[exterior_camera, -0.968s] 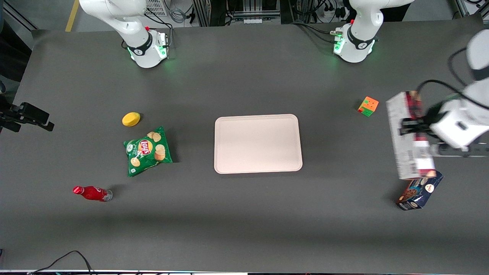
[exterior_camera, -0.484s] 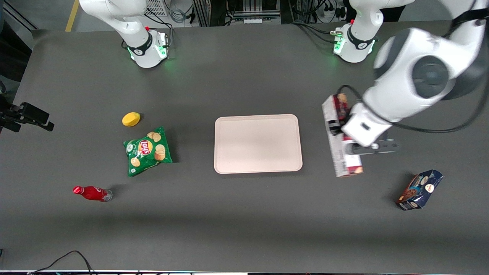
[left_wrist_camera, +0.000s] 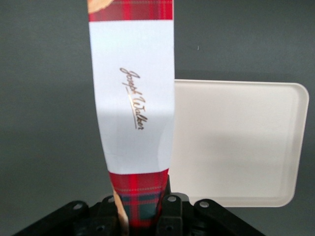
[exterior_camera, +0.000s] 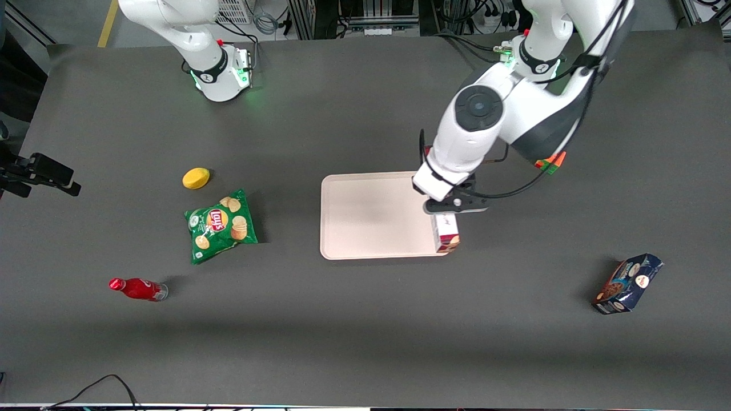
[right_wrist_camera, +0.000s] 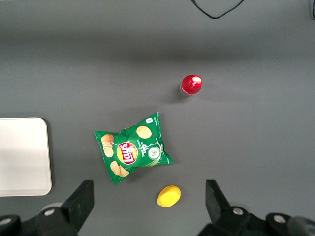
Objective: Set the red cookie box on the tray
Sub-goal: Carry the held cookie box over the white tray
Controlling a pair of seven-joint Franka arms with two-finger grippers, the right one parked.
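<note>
My left gripper point(exterior_camera: 444, 201) is shut on the red cookie box point(exterior_camera: 446, 234) and holds it in the air over the pale pink tray point(exterior_camera: 371, 214), at the tray's edge toward the working arm's end. Most of the box is hidden under the arm; only its end nearer the front camera shows. In the left wrist view the gripper point(left_wrist_camera: 141, 206) clamps the tartan middle of the box point(left_wrist_camera: 134, 98), whose white label panel stretches away, with the tray point(left_wrist_camera: 236, 142) below and beside it.
A dark blue cookie box point(exterior_camera: 627, 283) lies toward the working arm's end. A colour cube point(exterior_camera: 551, 162) peeks out under the arm. A green chips bag point(exterior_camera: 220, 226), a yellow lemon point(exterior_camera: 196, 178) and a red bottle point(exterior_camera: 138, 289) lie toward the parked arm's end.
The left arm has carried the red cookie box from the working arm's end of the table, past the cube, to over the tray's edge. Nothing else moved.
</note>
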